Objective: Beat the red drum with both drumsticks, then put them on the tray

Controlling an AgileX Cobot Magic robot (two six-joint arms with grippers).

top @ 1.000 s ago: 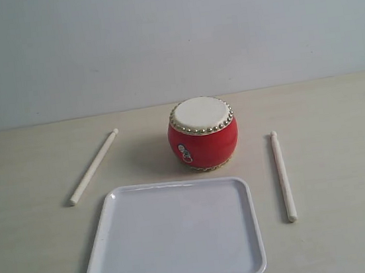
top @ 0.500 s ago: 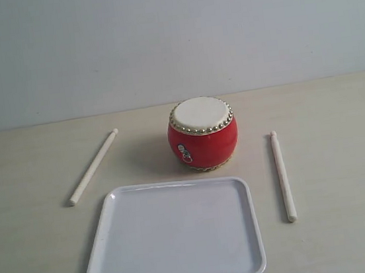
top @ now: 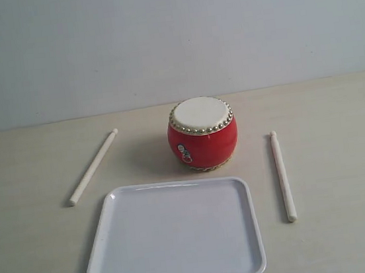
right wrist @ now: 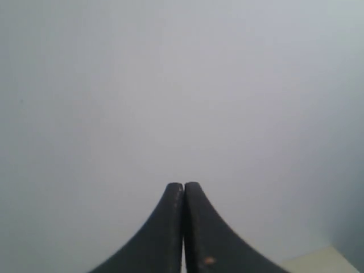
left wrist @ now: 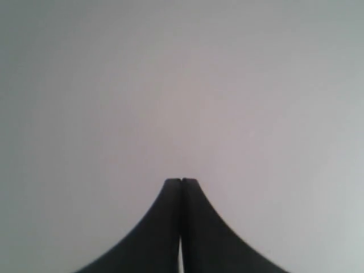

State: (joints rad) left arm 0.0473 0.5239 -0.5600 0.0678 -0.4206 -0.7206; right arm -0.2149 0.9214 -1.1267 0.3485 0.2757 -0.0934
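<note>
The red drum (top: 203,134) with its cream skin top stands upright at the middle of the table. One drumstick (top: 93,167) lies slanted to its left, the other drumstick (top: 282,176) lies almost straight to its right. In front of the drum lies the white tray (top: 175,236), with nothing on it. Neither arm shows in the exterior view. My left gripper (left wrist: 181,181) is shut with its black fingers pressed together against a plain grey wall. In the same way my right gripper (right wrist: 183,185) is shut and holds nothing.
The pale wooden table (top: 341,124) runs back to a plain grey wall (top: 170,38). A small corner of the table (right wrist: 321,261) shows in the right wrist view.
</note>
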